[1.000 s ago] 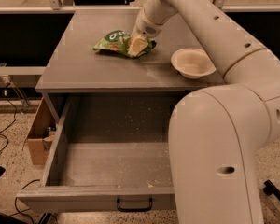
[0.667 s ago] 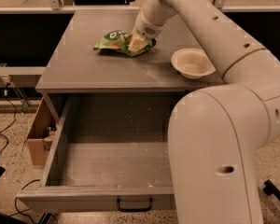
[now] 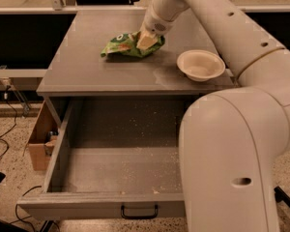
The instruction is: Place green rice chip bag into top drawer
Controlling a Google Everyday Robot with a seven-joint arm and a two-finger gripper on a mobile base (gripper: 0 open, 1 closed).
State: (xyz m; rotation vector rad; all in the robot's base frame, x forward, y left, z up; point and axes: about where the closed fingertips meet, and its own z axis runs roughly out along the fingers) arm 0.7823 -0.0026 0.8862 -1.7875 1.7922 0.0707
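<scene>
Lying on the bench, the chip bag touches the end effector; grip state unclear; drawer open below.

arm: extended forward | hand: far end, angled down-left
</scene>
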